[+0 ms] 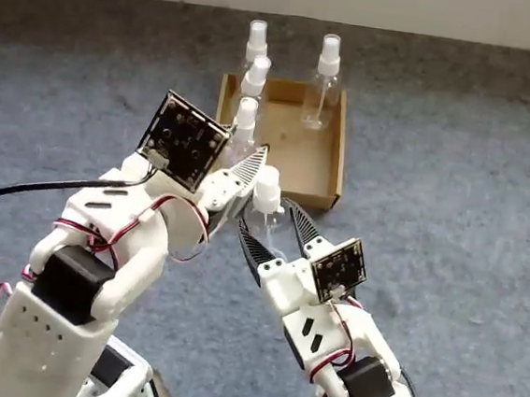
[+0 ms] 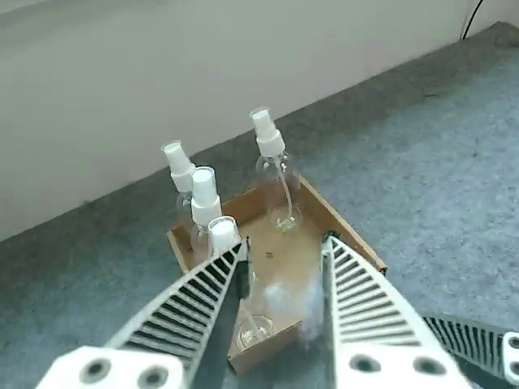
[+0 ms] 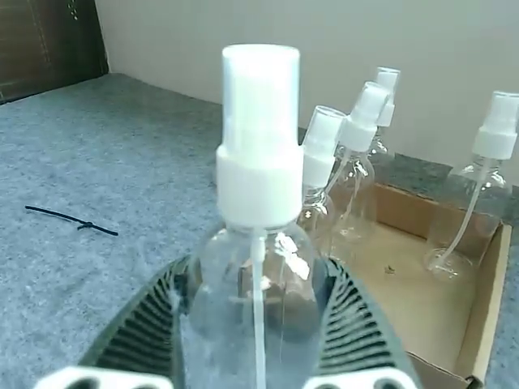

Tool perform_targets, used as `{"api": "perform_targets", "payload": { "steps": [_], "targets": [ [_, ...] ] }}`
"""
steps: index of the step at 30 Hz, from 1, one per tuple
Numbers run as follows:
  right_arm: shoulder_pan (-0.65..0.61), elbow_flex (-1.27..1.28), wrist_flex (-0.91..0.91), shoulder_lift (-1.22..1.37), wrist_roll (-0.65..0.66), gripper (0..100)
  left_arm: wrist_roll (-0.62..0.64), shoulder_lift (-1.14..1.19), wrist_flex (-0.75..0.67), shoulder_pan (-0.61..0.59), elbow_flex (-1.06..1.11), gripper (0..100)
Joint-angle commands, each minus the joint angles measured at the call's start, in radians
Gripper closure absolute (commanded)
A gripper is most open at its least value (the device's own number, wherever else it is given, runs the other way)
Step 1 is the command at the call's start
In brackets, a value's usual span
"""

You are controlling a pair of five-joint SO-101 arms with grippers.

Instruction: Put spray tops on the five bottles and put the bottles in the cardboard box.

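Right gripper (image 1: 267,225) is clamped on the 5th bottle (image 1: 266,210). High view: the bottle is upright with its spray top (image 1: 267,185) on, just short of the near wall of the box (image 1: 339,154). Left gripper (image 1: 248,180) sits at the top's height on the bottle's left side; whether it touches, I cannot tell. 4 other bottles (image 1: 327,73), all topped and upright, stand at the box: 3 in a row along its left wall, 1 at far right. Unclear whether the farthest of the row is inside the box or behind it. Left wrist view: left gripper (image 2: 285,241) is partly open and grips nothing that I can make out. A white blur low between its fingers is probably the held top. The box (image 2: 345,225) lies beyond the fingertips, its floor bare in the middle. Right wrist view: the right gripper's fingers (image 3: 349,324) press both flanks of the bottle (image 3: 243,267), long axis vertical. The box (image 3: 409,292) lies beyond it. Judgement: capping looks complete and boxing the 5th bottle remains. The box lies ahead and to the right of the holding arm, so the bottle must clear the near wall, stay upright, and land on the bare floor. The left gripper should clear off first.
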Motion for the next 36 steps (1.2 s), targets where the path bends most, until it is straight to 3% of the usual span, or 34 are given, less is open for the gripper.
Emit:
{"api": "perform_targets", "payload": {
  "steps": [1, 10, 17, 32, 36],
  "targets": [
    [0.013, -0.007, 0.001, -0.012, -0.012, 99.5, -0.049, -0.016, -0.032, -0.010, 0.044, 87],
    [0.013, -0.007, 0.001, -0.012, -0.012, 99.5, -0.063, -0.016, -0.028, 0.079, 0.050, 87],
    [0.013, -0.007, 0.001, -0.012, -0.012, 99.5, -0.064, -0.016, -0.026, 0.073, -0.022, 87],
    [0.012, -0.007, 0.001, -0.012, -0.011, 98.9, -0.112, -0.016, -0.005, 0.079, 0.074, 87],
    [0.012, -0.007, 0.001, -0.012, -0.011, 94.6, -0.112, -0.015, -0.002, 0.081, 0.079, 87]
  ]
}}
